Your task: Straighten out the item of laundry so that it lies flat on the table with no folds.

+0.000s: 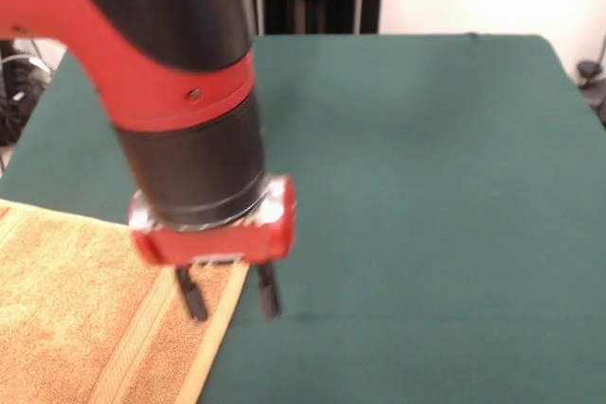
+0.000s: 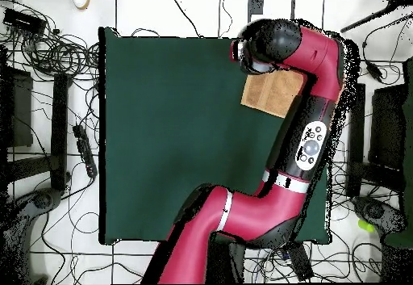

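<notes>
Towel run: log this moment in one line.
tool: open, above towel hem | towel: near table corner, part hidden | grasp: none

Your towel [image 1: 66, 309] is orange-tan terry, with a paler stripe and hem along its edge. The worktop [image 1: 426, 186] under it is plain dark green. Your arm [image 1: 142, 35] is red and black, and the end effector [image 1: 230, 298] has a red body with a silver band and black fingers [image 1: 269, 292].
</notes>
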